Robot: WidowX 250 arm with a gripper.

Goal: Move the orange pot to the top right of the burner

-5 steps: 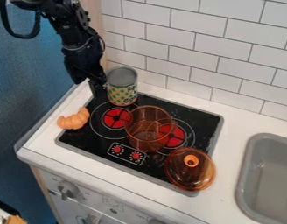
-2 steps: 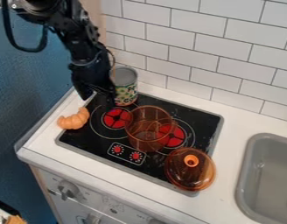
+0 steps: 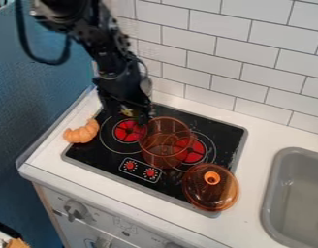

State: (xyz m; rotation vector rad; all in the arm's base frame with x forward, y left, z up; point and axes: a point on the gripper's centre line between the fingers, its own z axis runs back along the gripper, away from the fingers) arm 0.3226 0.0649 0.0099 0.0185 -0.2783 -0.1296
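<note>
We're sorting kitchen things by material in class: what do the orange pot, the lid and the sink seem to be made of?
The orange pot looks like smooth tinted glass or clear plastic: the red burner shows through it. The lid has the same see-through look, with an opaque orange knob, perhaps plastic. The sink is smooth, even grey: probably plastic, possibly painted metal.

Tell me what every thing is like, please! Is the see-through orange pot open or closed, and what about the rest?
See-through orange pot: upright, uncovered.
Round see-through amber lid: off the pot, orange knob up.
Curved orange-tan toy croissant: lying down, in one piece.
Metal can with a patterned label: mostly hidden behind the arm.
Black two-finger gripper: jaws open, hanging over the black stovetop's back left.
</note>
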